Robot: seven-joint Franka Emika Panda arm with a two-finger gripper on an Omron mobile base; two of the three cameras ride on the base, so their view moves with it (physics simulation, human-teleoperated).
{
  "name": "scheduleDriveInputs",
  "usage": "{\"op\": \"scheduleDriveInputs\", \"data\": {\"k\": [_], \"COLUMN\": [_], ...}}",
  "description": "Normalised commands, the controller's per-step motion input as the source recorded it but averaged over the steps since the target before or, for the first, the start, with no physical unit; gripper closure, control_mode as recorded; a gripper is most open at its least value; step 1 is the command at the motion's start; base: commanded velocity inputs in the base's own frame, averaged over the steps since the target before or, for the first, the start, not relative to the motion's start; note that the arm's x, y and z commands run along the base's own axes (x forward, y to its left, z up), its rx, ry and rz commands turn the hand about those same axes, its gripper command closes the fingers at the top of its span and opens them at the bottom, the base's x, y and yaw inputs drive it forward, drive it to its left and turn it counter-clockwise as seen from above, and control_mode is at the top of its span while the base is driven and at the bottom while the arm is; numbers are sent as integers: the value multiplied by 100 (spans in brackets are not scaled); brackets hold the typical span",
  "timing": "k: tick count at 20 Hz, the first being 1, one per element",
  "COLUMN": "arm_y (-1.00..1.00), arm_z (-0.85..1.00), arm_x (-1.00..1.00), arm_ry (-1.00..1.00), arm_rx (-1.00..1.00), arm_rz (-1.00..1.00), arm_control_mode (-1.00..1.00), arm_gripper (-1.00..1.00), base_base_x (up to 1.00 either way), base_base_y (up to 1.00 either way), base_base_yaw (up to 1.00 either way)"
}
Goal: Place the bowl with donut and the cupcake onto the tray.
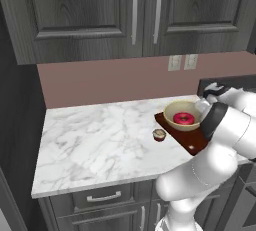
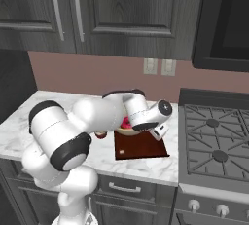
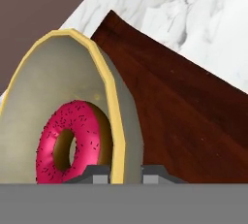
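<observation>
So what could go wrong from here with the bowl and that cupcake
1. The pincer is shut on the rim of the bowl at one side only. The bowl could tip or slip on release, and the donut might roll out.
2. The bowl sits at the far end of the tray; a careless withdrawal could drag it off.
3. The cupcake stands on the counter close to the tray's edge, so the arm swinging back might knock it over.
</observation>
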Motion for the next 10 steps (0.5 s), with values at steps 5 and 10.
{"op": "scheduleDriveInputs", "data": {"k": [5, 10], "arm_y": [0, 0], "arm_z": [-14, -11], "arm_x": [14, 17], "arm_ry": [0, 0], "arm_rx": [0, 0], "arm_rz": [0, 0], "arm_control_mode": [-100, -100], "arm_gripper": [100, 100], "base_base_x": [0, 0], "base_base_y": [0, 0], "base_base_yaw": [0, 0]}}
